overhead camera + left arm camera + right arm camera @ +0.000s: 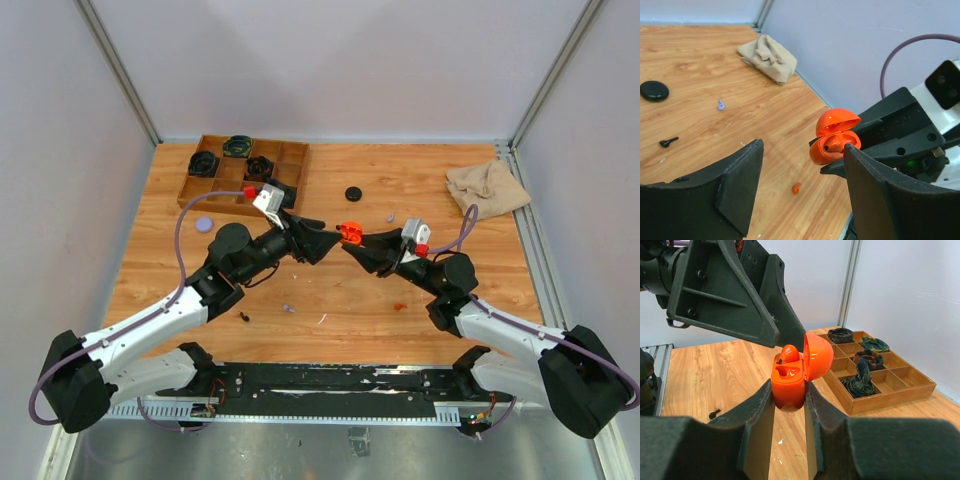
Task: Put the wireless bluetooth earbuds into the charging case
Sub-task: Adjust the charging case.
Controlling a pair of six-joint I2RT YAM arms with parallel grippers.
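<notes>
Orange-red plastic sits in your right claw (790, 390): the fingers are closed narrow on the lower half of the orange-red charging case (349, 234), which is held above the middle of the desk (420, 170). The case's lid is tipped open. One orange-red earbud (788, 353) stands in the case, its upper part showing above the rim.

Your left claw (802, 150) is spread wide and holds nothing. Its fingertips are just beside the open case, and from the top view you cannot tell whether they touch it.

The second orange-red earbud (398, 305) lies loose on the desk, toward the near edge and right of centre. A black earbud (243, 316) lies toward the near edge, left of centre. A lavender earbud (390, 217) lies past the right claw, toward the far edge.

A closed black case (353, 193) rests toward the far edge near the middle. The wooden tray (290, 160) fills the far left corner, and a crumpled cloth (487, 187) lies in the far right corner.
</notes>
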